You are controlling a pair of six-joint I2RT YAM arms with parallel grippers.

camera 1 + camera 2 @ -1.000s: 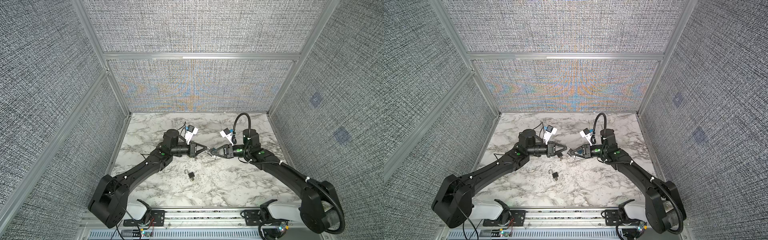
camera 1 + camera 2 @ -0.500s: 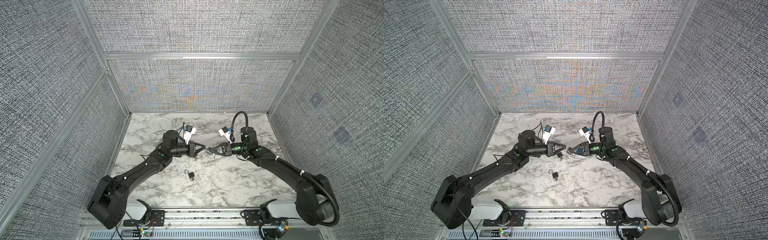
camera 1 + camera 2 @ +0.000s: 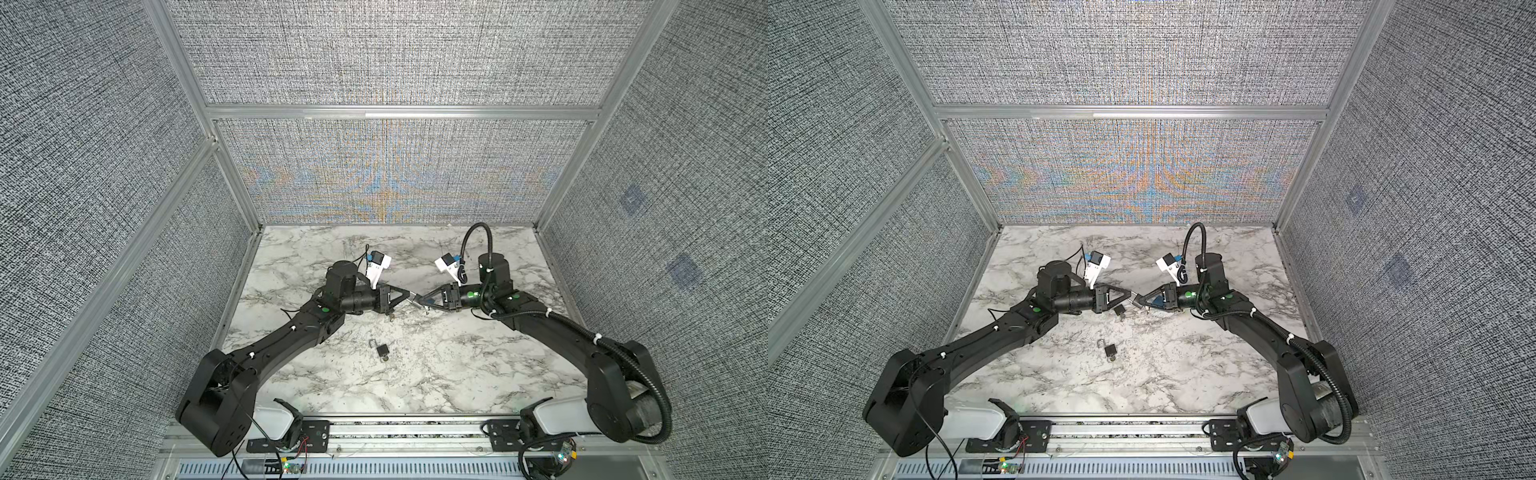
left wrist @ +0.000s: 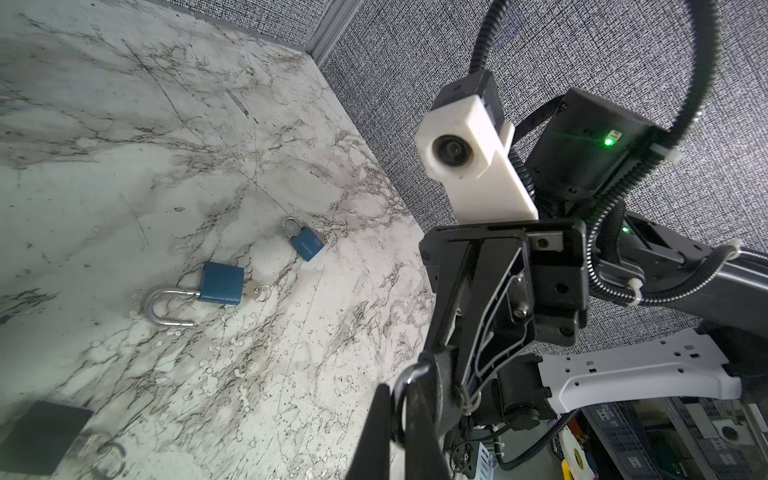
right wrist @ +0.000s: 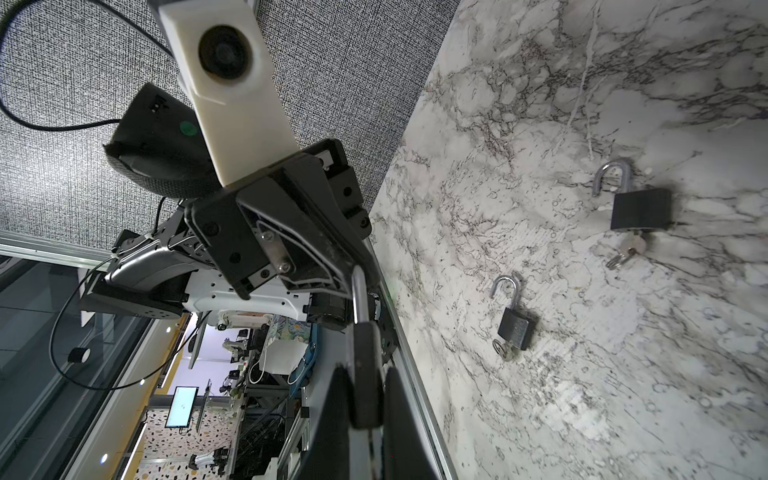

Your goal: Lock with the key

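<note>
A: Task item, where?
B: The held padlock (image 5: 365, 374) is up off the bench (image 3: 457, 374), over its middle, strung between the two arms. Right jaws are pinched narrow on the dark body. Left jaws are pinched narrow on the silver shackle (image 5: 356, 291).
A: Its key?
B: Can't see one on it, the jaws hide most of the body. Four more locks lie on the bench. A black padlock (image 5: 640, 210) sits near below the left jaws. A smaller black padlock (image 5: 515, 324) lies between that and the front edge. Both have the shackle open and a key in. Out in mid-bench, going by the left wrist view, there's an open blue padlock (image 4: 220, 284) with a key in. Next to it, not touching, is a closed blue padlock (image 4: 307, 246), shackle looks seated.
A: Handling?
B: My read: small, rigid metal, dense for its size, not fragile. The shackle is smooth and round, likely to slip or swivel in a pinch. The flat sides of the body are the better hold, keeping the keyway end free. A key is thin and tiny, so take it by the flat head.
A: Text, brands?
B: Faint marking on the closed blue body, too small to read. Nothing else legible.
</note>
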